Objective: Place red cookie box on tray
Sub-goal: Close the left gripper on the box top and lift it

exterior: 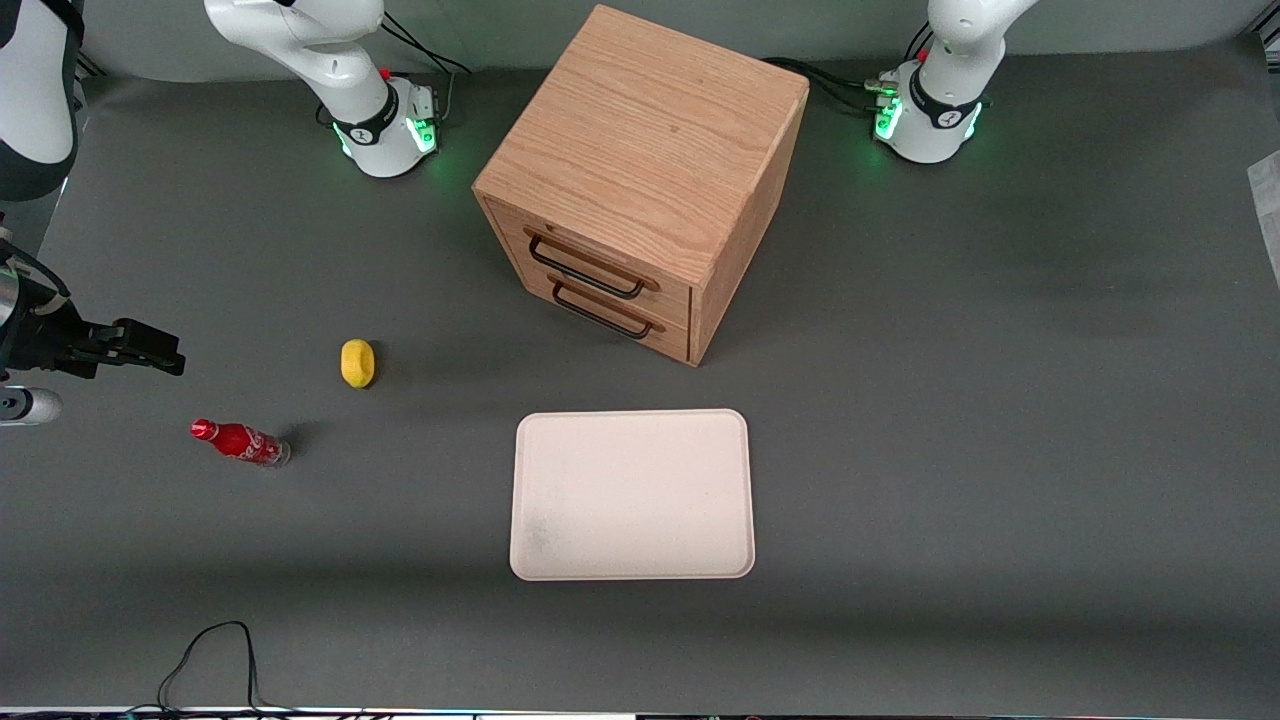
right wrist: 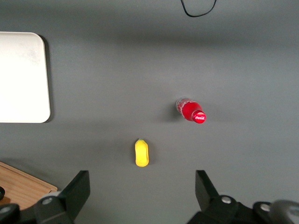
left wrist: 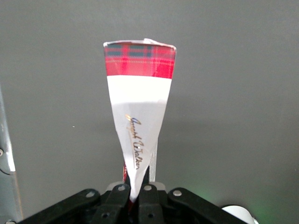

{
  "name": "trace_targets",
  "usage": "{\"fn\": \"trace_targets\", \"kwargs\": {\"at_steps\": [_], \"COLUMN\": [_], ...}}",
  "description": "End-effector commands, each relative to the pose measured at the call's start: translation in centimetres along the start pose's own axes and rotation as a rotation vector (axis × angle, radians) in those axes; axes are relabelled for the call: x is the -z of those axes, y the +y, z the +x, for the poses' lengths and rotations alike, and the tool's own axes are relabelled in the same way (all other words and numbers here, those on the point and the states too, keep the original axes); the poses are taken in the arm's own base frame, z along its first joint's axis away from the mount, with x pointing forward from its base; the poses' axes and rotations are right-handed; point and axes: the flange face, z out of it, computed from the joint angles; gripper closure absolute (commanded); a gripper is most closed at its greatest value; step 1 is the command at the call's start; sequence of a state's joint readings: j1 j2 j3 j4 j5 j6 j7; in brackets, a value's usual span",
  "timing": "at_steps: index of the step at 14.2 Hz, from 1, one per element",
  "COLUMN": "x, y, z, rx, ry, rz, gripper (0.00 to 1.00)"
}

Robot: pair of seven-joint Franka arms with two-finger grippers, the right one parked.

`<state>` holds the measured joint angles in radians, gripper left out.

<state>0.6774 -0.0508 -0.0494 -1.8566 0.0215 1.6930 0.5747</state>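
The red cookie box (left wrist: 138, 116) shows clearly only in the left wrist view, as a thin carton with a white face, gold script and a red tartan end. It sticks straight out from my left gripper (left wrist: 135, 193), which is shut on its near end, with grey table surface beneath it. This gripper is outside the front view, but a pale bit of the box appears at its right edge. The cream tray (exterior: 632, 495) lies flat on the table with nothing on it, nearer to the front camera than the wooden cabinet. One of its corners also shows as the tray (right wrist: 23, 77) in the right wrist view.
A wooden drawer cabinet (exterior: 640, 180) with two black handles stands at mid-table. Toward the parked arm's end lie a yellow lemon-like object (exterior: 357, 362) and a small red cola bottle (exterior: 240, 441) on its side. A black cable (exterior: 210, 660) loops at the table's front edge.
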Motion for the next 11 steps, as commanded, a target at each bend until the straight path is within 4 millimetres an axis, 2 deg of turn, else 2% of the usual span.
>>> {"fn": "trace_targets", "kwargs": {"at_steps": [1, 3, 5, 8, 11], "x": [1.8, 2.2, 2.2, 2.8, 2.4], "y": [1.9, 4.7, 9.0, 16.7, 25.9], "z": [1.5, 3.9, 7.6, 12.2, 16.1], "rx": [-0.031, -0.073, -0.099, -0.148, -0.109], "ry": [-0.016, -0.007, -0.003, -0.007, 0.007], "rz": [0.024, 0.035, 0.037, 0.033, 0.035], "gripper": [1.00, 1.00, 1.00, 1.00, 1.00]}}
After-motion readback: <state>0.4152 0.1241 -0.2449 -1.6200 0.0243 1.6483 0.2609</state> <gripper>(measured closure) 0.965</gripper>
